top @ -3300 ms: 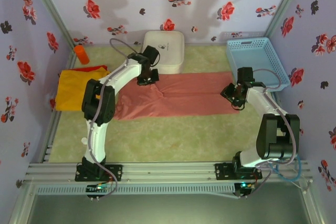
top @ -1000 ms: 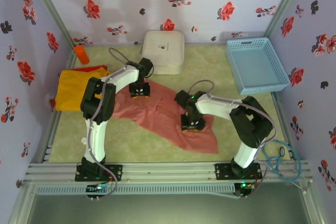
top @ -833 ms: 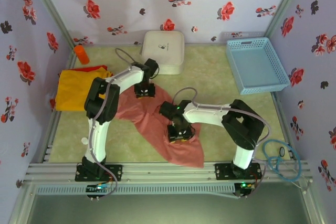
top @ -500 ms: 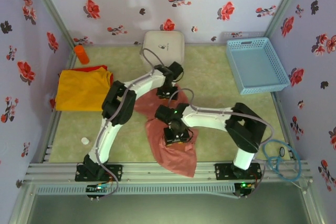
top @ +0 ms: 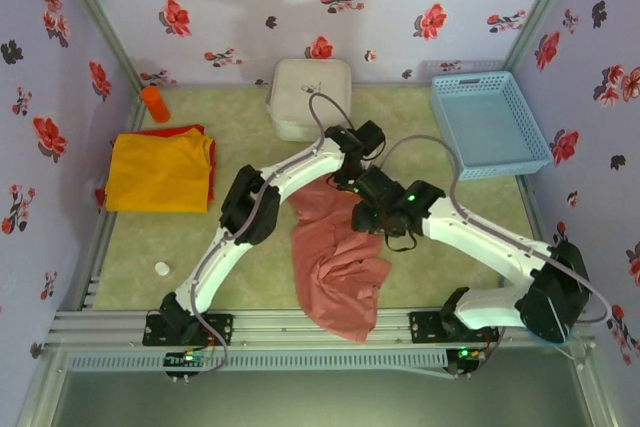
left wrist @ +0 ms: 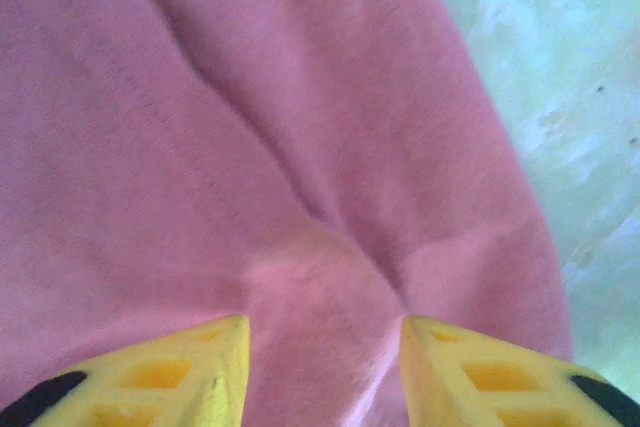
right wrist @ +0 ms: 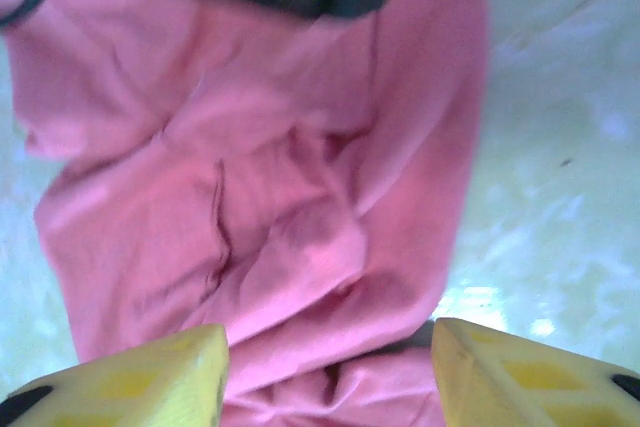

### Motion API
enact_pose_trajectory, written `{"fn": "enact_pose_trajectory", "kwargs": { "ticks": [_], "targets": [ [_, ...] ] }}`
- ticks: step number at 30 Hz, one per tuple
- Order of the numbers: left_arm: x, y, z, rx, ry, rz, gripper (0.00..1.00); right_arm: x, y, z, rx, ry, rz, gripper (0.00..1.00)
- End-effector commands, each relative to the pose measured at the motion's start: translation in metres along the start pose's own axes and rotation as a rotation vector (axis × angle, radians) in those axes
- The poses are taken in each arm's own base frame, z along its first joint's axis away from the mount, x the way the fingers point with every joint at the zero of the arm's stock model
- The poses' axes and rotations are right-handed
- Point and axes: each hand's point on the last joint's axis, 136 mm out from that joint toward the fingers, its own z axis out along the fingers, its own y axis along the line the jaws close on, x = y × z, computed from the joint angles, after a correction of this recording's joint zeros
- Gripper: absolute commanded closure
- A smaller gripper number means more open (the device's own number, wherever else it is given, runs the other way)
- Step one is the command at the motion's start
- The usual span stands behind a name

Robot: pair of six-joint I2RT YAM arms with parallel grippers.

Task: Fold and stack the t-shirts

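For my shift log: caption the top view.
Left pincer and right pincer meet over crumpled salmon-pink t-shirt; yellow-orange t-shirt aside.

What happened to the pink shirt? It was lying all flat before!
The pink t-shirt was spread sideways across the table. Both arms swung to the middle and dragged it into a crumpled heap pointing at the near edge. The left gripper is letting go of a fold of it. The right gripper has its fingers apart above it, seemingly letting go. The yellow t-shirt, white box and blue basket stayed put.

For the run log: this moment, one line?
pink t-shirt: bunched mid-table | left gripper: jaws opening over it | right gripper: jaws open over it | yellow-orange t-shirt: flat, left side
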Motion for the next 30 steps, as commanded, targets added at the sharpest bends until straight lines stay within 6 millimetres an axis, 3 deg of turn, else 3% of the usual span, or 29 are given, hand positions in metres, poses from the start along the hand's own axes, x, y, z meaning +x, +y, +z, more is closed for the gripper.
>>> {"fn": "enact_pose_trajectory", "kwargs": {
  "ticks": [1,5,11,16,20,24,30],
  "targets": [
    [0.0,0.026,-0.068,-0.037,-0.061,0.004,0.53,-0.032,-0.016,-0.005,0.051,-0.089,0.011,0.42],
    [0.011,0.061,-0.119,-0.089,-0.123,-0.039,0.49,-0.067,-0.002,0.0,0.036,-0.127,-0.056,0.37],
    [0.046,0.121,-0.164,-0.161,-0.189,-0.161,0.49,-0.108,0.04,0.038,-0.005,-0.087,-0.155,0.37],
    [0.086,0.162,-0.177,-0.196,-0.242,-0.27,0.49,-0.129,0.083,0.086,-0.099,-0.047,-0.178,0.38],
    [0.121,0.188,-0.173,-0.221,-0.229,-0.349,0.49,-0.134,0.1,0.128,-0.1,0.016,-0.171,0.4],
    [0.147,0.203,-0.172,-0.237,-0.222,-0.392,0.49,-0.135,0.087,0.165,-0.035,0.058,-0.14,0.41],
    [0.162,0.213,-0.167,-0.25,-0.202,-0.423,0.49,-0.12,0.021,0.198,0.098,0.167,-0.003,0.42]
  ]
}}
